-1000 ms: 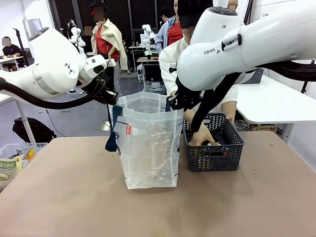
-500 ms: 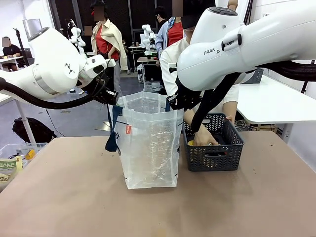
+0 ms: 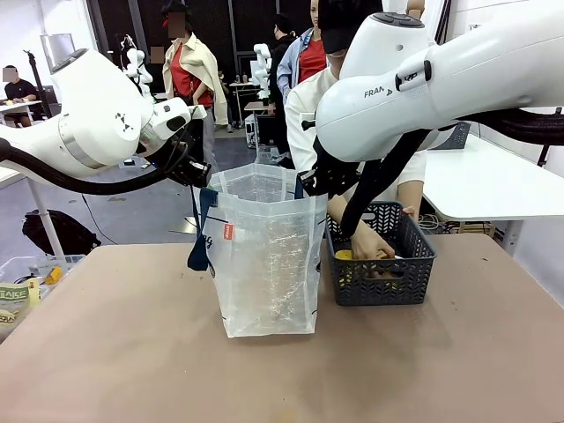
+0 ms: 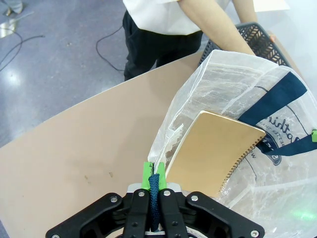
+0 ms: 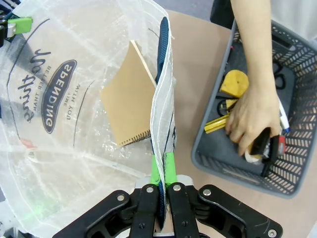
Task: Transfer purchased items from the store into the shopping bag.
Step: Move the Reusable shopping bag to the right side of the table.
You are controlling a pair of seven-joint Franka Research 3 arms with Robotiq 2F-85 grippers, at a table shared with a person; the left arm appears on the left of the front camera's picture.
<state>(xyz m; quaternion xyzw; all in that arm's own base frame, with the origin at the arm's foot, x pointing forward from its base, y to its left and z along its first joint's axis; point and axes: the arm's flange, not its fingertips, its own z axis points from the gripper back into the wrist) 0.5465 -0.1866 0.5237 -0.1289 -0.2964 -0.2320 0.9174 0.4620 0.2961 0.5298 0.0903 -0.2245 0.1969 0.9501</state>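
The shopping bag [image 3: 264,260] stands upright in mid-table, held wide at the mouth. My left gripper [image 3: 201,176] is shut on its left rim and blue strap [image 4: 154,181]. My right gripper [image 3: 308,185] is shut on the right rim [image 5: 162,148]. A tan spiral notebook [image 4: 215,148] leans inside the bag [image 5: 59,99]. The store [image 3: 388,284] is the grey lattice basket just right of the bag. The person's hand [image 5: 252,114] is down in the basket [image 5: 297,144], closed around a dark item [image 5: 262,144]. A yellow-topped round item [image 5: 234,83] and a yellow pen [image 5: 217,124] lie beside it.
A white table [image 3: 485,181] stands behind the basket at the right. A clear bin with packets [image 3: 22,282] sits off the table's left edge. The brown tabletop [image 3: 282,379] in front of the bag is bare. People stand in the background.
The person's hand shifted inside the basket and now grips an item, with a yellow item showing beside it. Both arms and the bag have stayed still.
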